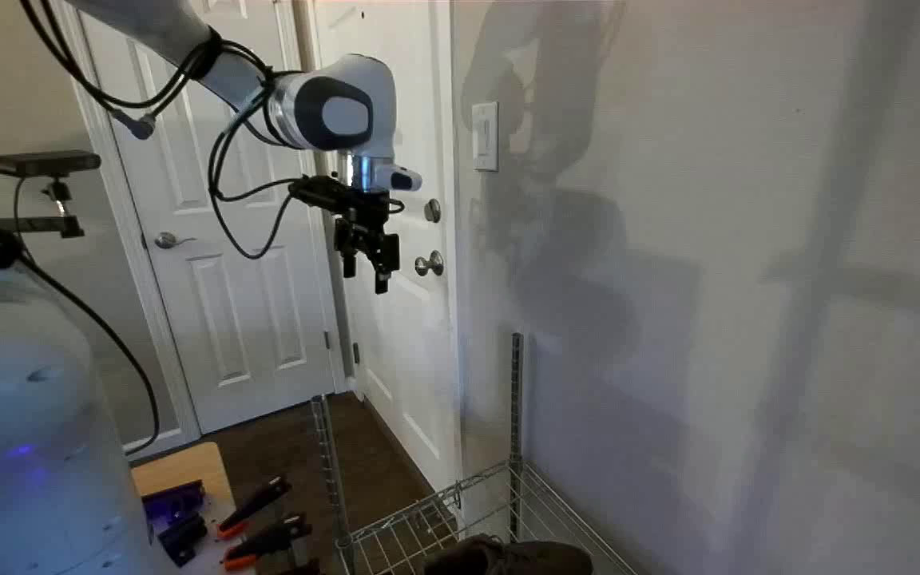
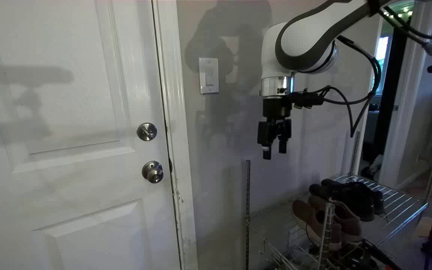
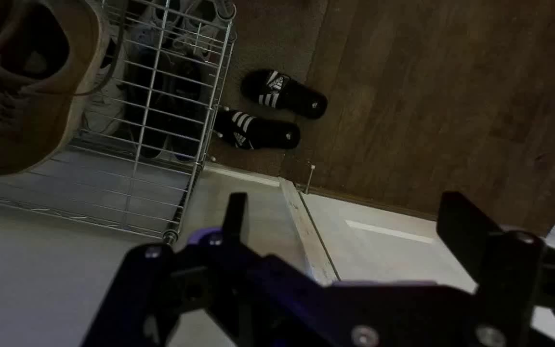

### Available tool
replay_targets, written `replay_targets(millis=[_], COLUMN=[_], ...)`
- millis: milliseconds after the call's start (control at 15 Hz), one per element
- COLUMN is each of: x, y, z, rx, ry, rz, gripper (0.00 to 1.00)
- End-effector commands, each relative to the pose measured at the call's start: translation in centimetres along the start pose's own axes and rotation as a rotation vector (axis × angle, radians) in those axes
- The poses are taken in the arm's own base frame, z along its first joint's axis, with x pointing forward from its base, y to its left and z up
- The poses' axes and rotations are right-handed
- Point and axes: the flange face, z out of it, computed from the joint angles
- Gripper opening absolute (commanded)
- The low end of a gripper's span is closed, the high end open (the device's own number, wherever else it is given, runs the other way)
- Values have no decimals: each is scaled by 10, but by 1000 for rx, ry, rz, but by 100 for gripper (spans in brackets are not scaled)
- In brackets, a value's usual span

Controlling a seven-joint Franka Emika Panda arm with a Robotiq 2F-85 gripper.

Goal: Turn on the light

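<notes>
The light switch is a small white upright wall plate (image 1: 485, 136) beside the door frame; it also shows in an exterior view (image 2: 209, 75). No lamp is seen. The switch does not show in the wrist view. My gripper (image 1: 365, 277) points down in the air, apart from the wall and lower than the plate. In an exterior view the gripper (image 2: 275, 151) appears to the right of the plate. In the wrist view the gripper's two black fingers (image 3: 342, 207) stand wide apart with nothing between them.
A white door (image 2: 81, 112) has a round knob (image 2: 152, 172) and a deadbolt (image 2: 147, 131) near the switch. A wire shelf (image 1: 404, 539) with shoes (image 2: 315, 223) stands below, along the wall. Black slides (image 3: 284, 94) lie on the floor. Dark cables (image 1: 224, 160) hang from the arm.
</notes>
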Motion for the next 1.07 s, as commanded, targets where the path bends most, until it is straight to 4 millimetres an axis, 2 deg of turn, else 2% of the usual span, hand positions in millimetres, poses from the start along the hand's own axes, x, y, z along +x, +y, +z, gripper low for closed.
replay_targets(millis=[0,733,867,933,1000], x=[0,0,6,11,18], y=[0,0,0,-1,-4], z=[0,0,-3,-8,-14], rx=[0,0,22,22,26], ry=[-1,-1,39,83,124], rz=[0,0,-8,-24,-35], gripper=[100,100,100,75,74])
